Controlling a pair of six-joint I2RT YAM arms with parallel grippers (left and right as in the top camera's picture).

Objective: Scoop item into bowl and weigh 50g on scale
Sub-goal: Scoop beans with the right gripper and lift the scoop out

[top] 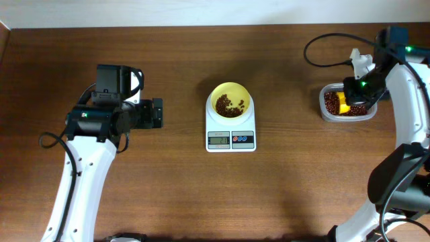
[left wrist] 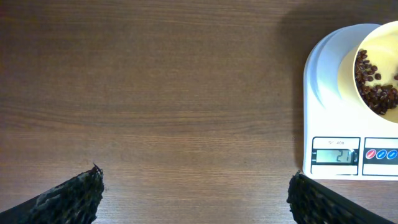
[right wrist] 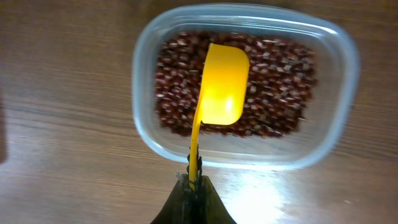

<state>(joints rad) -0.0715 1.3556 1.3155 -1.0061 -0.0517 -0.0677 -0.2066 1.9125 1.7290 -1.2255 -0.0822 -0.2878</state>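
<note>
Yellow plastic scoop (right wrist: pixel 222 84) empty over red-brown beans (right wrist: pixel 280 68) in clear container (right wrist: pixel 339 74), frame right; right gripper (right wrist: pixel 194 180) clamped on handle (right wrist: pixel 194 149), left gripper (left wrist: pixel 196 177) wide open, empty. Dig shallow: pale-yellow bowl (top: pixel 232 89) on white scale (top: pixel 231 128), centre.

brown wood table (top: pixel 168 188) w/ scale (top: pixel 230 138) mid, clear container (top: pixel 349 118) at right.

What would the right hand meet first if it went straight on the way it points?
Likely the beans in the clear container, led by the yellow scoop the right hand grips; depth is unclear.
</note>
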